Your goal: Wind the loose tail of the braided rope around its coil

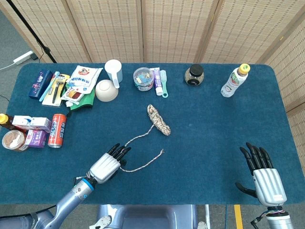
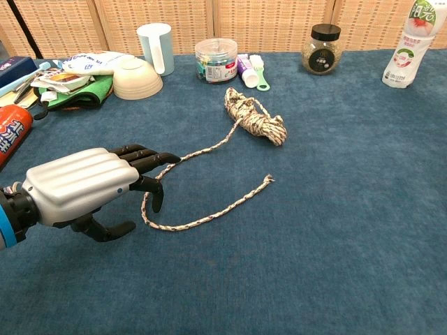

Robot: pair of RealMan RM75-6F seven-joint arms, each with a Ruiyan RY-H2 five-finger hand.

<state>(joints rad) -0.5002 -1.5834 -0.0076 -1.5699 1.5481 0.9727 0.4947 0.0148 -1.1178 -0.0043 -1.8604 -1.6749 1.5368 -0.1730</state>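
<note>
A: What is the left robot hand (image 2: 87, 187) doing?
B: It is hovering low over the blue worktop (image 1: 214, 138), fingers apart and holding nothing. Its fingertips (image 2: 166, 158) are reaching over the bend of the loose tail (image 2: 199, 220); I cannot tell whether they are touching it.

A: And where is the rope going from there?
B: The tail is curving away to the right of that hand and ending in a frayed tip. The other strand is running up and away from the fingertips to the coil (image 1: 158, 120), which is lying farther out, past the hand and to its right.

A: The right robot hand (image 1: 264, 176)?
B: It is sitting well apart at the near right edge, fingers spread, gripping nothing.

A: Beyond the coil?
B: A plastic tub (image 2: 216, 60) and a white bowl (image 1: 106, 90) are standing at the far side.
</note>
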